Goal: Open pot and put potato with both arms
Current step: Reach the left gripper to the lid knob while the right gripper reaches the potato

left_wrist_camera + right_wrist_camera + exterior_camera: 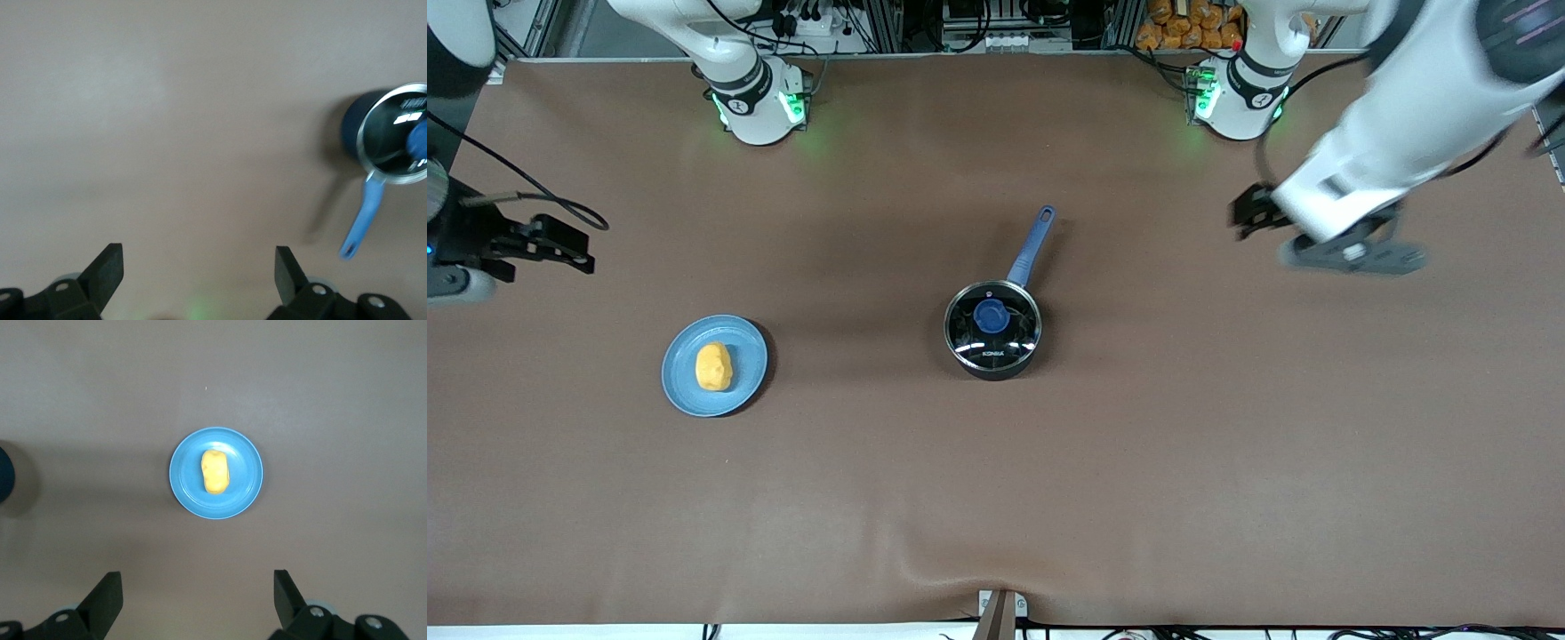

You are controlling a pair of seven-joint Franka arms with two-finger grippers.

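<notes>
The black pot (992,331) stands mid-table with its glass lid and blue knob (991,316) on, and its blue handle (1032,244) points toward the robots' bases. The yellow-orange potato (713,366) lies on a light-blue plate (680,378) toward the right arm's end. My left gripper (1251,213) hangs open and empty over bare table toward the left arm's end; its wrist view shows its own jaws (199,267) and the pot (393,133). My right gripper (560,244) is open and empty over the table near the plate; its wrist view shows its own jaws (198,590) and the potato (215,471).
A brown cloth (1138,462) covers the whole table. The two arm bases (760,102) stand along the edge farthest from the front camera. A small bracket (1000,613) sits at the table's nearest edge.
</notes>
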